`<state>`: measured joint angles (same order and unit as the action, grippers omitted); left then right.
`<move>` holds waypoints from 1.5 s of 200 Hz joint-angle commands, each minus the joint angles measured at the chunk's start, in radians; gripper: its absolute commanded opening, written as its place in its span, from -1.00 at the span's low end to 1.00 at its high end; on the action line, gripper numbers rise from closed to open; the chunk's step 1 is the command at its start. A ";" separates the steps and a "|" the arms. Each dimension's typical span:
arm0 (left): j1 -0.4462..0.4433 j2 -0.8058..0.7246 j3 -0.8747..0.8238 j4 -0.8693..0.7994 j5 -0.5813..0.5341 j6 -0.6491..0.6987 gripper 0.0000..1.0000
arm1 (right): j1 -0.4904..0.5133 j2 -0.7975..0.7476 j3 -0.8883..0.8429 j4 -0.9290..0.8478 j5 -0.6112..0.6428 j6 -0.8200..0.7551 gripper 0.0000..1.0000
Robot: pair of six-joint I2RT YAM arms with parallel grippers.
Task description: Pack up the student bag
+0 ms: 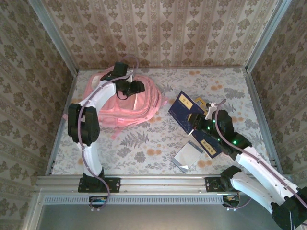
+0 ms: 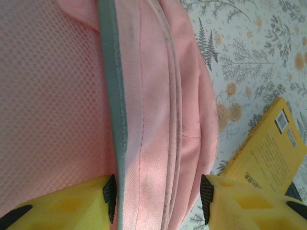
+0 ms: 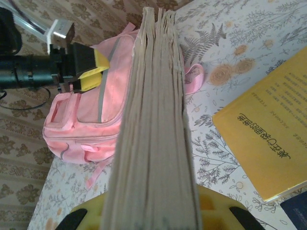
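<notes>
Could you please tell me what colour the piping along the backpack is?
Grey piping on the pink backpack; clearest in the left wrist view.

The bag [image 1: 139,108] lies far left on the counter [image 1: 144,143], a fold of it between the open jaws of the left pincer [image 1: 138,87]. Right of it, the right pincer [image 1: 195,122] holds a book [image 1: 184,111] on edge. A second book [image 3: 264,139] lies flat beside it, and a sheet [image 1: 188,155] lies nearer the front.

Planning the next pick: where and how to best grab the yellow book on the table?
Yellow book: likely pinch the edge facing the student bag, coming in low from that side. It seems to lie flat, so only edges offer a grip, and bare table borders that one.
</notes>
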<state>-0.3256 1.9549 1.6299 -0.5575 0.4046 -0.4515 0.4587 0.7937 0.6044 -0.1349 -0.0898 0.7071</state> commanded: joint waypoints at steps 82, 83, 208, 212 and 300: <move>0.014 0.071 0.022 -0.034 0.108 0.072 -0.25 | -0.003 0.028 -0.020 0.080 -0.100 0.011 -1.00; 0.014 0.072 0.022 -0.036 0.106 0.073 -0.25 | -0.003 0.028 -0.020 0.080 -0.100 0.011 -1.00; -0.007 0.126 0.164 -0.215 -0.132 0.189 -1.00 | -0.003 0.005 -0.031 0.073 -0.091 0.022 -1.00; -0.008 0.121 0.171 -0.221 -0.129 0.191 -1.00 | -0.003 0.003 -0.029 0.067 -0.085 0.020 -1.00; -0.003 -0.248 0.177 -0.320 0.043 0.226 -1.00 | -0.020 0.027 0.145 -0.191 -0.053 -0.095 -1.00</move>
<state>-0.3267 1.8675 1.7748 -0.8379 0.3481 -0.2653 0.4515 0.8127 0.6701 -0.2752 -0.1448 0.6590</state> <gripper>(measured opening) 0.052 0.139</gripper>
